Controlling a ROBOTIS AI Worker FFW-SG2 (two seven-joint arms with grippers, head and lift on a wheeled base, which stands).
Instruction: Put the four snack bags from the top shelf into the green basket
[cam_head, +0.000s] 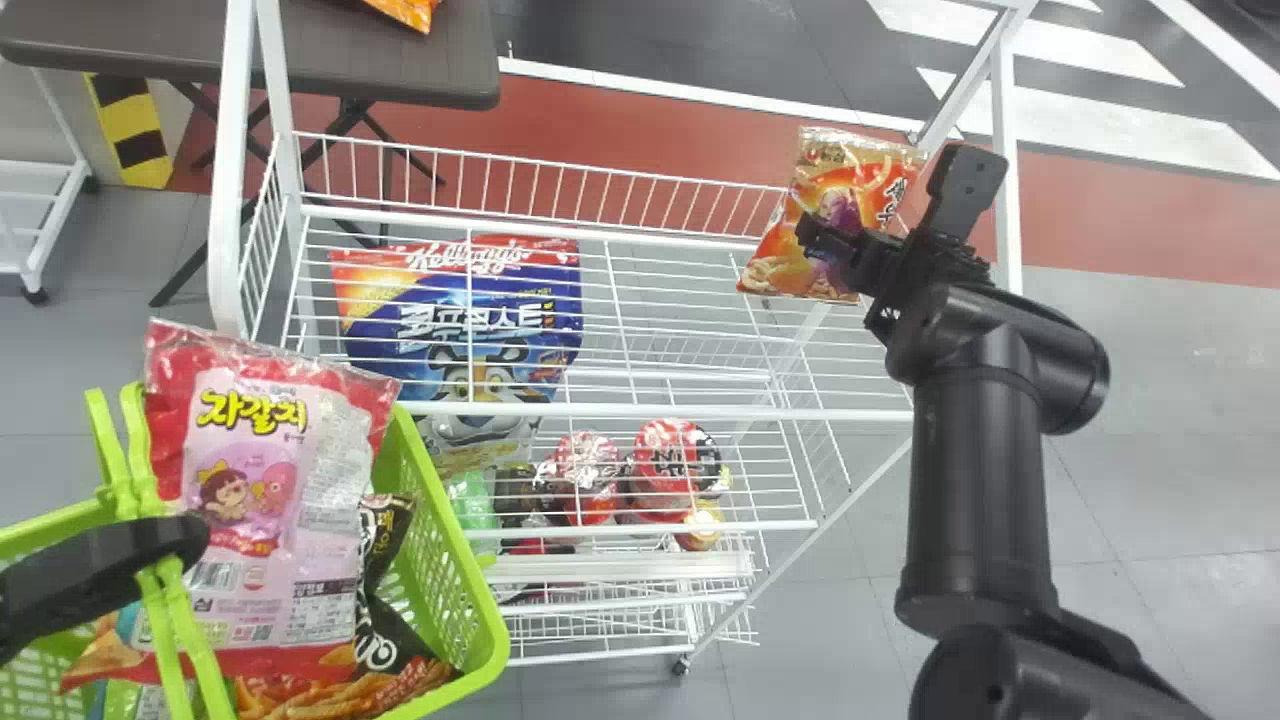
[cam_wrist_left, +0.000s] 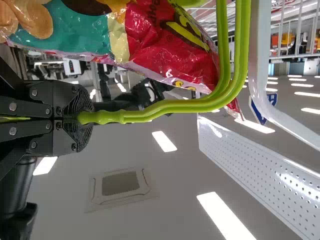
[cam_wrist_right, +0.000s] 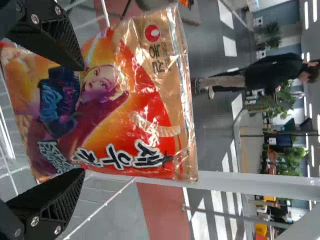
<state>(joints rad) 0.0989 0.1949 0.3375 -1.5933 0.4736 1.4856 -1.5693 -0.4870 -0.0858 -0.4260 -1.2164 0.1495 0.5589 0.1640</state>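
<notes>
In the head view my right gripper (cam_head: 880, 225) is at the near side of the orange snack bag (cam_head: 835, 215), which stands at the right end of the top wire shelf (cam_head: 640, 240). The right wrist view has this gripper (cam_wrist_right: 77, 120) open, its two fingers spread apart in front of the orange snack bag (cam_wrist_right: 145, 110). At the lower left, my left gripper (cam_head: 185, 540) holds the handles of the green basket (cam_head: 445, 560). A pink snack bag (cam_head: 270, 500) and a black one (cam_head: 385, 610) are in the basket. The left wrist view shows this gripper (cam_wrist_left: 82, 117) shut on the green handles (cam_wrist_left: 170, 105).
A blue cereal bag (cam_head: 480, 320) lies beneath the top shelf's wires, with cup noodles (cam_head: 675, 465) farther down. White posts (cam_head: 1005, 150) frame the rack at the right. A dark table (cam_head: 380, 60) stands behind its left end.
</notes>
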